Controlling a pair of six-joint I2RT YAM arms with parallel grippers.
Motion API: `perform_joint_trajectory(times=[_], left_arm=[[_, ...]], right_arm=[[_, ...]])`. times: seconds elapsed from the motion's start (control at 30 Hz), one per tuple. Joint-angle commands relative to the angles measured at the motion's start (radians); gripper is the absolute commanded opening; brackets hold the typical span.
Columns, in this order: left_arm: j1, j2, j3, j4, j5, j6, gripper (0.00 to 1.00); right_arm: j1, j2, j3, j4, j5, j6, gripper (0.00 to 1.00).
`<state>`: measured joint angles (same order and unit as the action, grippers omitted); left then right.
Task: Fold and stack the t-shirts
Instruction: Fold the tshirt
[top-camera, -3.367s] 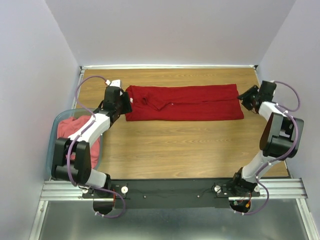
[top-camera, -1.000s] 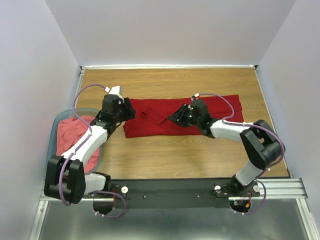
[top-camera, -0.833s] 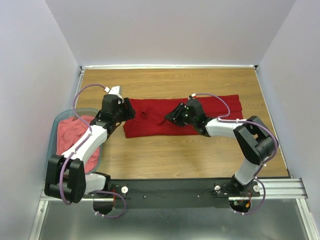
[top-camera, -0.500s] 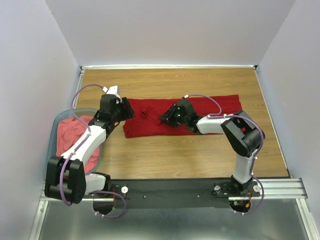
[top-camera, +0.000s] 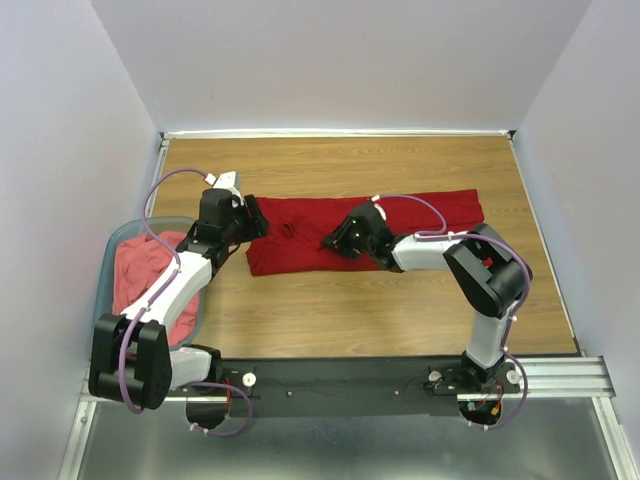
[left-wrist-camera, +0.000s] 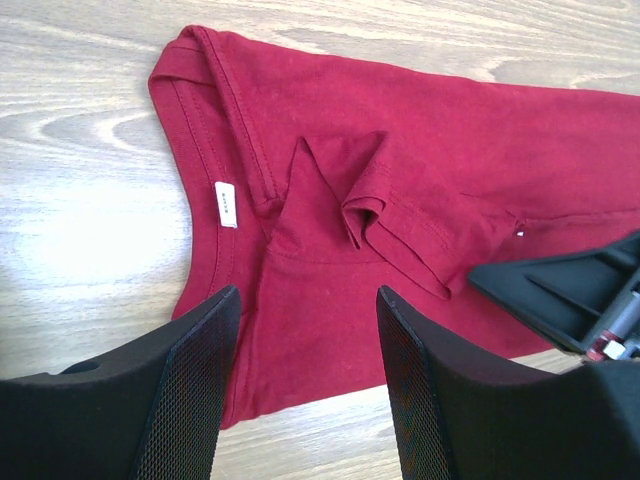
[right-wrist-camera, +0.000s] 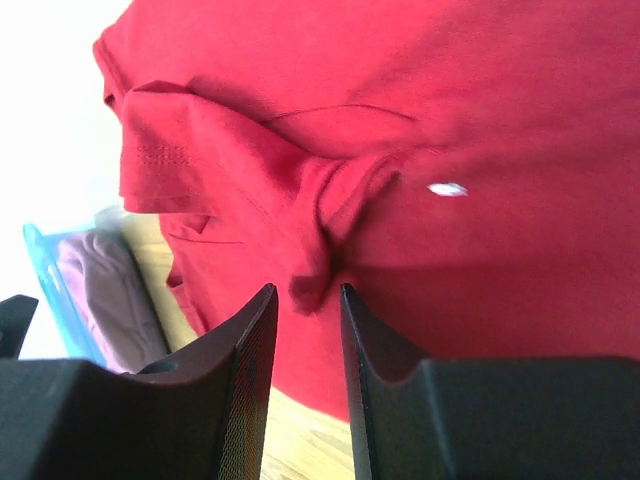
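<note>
The crimson t-shirt (top-camera: 420, 225) lies as a long folded strip across the far table, neck end to the left. Its white neck label (left-wrist-camera: 226, 204) shows in the left wrist view. My left gripper (top-camera: 257, 222) is open and hovers over the neck end (left-wrist-camera: 308, 385), holding nothing. My right gripper (top-camera: 330, 241) reaches across the shirt to a bunched sleeve fold (right-wrist-camera: 310, 285). Its jaws stand narrowly apart (right-wrist-camera: 303, 345) with the tip of the fold just at their ends. The coral-pink t-shirt (top-camera: 140, 275) lies crumpled in the tub.
The translucent blue tub (top-camera: 108, 262) sits at the left table edge beside the left arm, and shows in the right wrist view (right-wrist-camera: 50, 280). The right gripper's black body (left-wrist-camera: 570, 295) shows in the left wrist view. Walls enclose the table on three sides.
My right gripper has moved from the shirt's right end leftward along it to the sleeve fold. The left gripper has shifted only slightly at the neck end.
</note>
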<state>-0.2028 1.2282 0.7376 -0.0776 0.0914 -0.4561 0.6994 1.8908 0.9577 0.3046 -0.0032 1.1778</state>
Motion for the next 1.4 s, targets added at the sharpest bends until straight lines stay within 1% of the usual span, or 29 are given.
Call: perform_joint_trajectory(times=[0.0,0.17,0.3,0.57,0.73,0.83,1.1,1.37], left_arm=[[0.008,-0.026,-0.012,0.004,0.027,0.010,0.65],[0.008,-0.021,-0.017,0.004,0.037,0.010,0.65],[0.008,-0.024,-0.021,0.004,0.036,0.010,0.65],[0.008,-0.018,-0.023,0.004,0.034,0.010,0.65],[0.008,-0.006,-0.021,0.002,0.042,0.008,0.65],[0.009,-0.001,-0.023,0.001,0.041,0.008,0.65],[0.008,0.010,-0.020,-0.001,0.036,0.007,0.65],[0.008,0.019,-0.021,-0.002,0.036,0.007,0.65]], right_arm=[[0.008,-0.071,-0.034,-0.065,0.112,0.010,0.39],[0.008,-0.047,-0.010,-0.068,0.091,0.016,0.39],[0.020,0.002,0.038,-0.068,0.074,-0.001,0.40],[0.029,0.034,0.072,-0.068,0.054,0.003,0.39],[0.029,0.034,0.069,-0.068,0.049,0.006,0.38],[0.031,0.037,0.065,-0.068,0.028,0.006,0.35],[0.032,0.022,0.033,-0.123,0.052,0.010,0.36],[0.034,0.057,0.069,-0.134,0.035,0.002,0.35]])
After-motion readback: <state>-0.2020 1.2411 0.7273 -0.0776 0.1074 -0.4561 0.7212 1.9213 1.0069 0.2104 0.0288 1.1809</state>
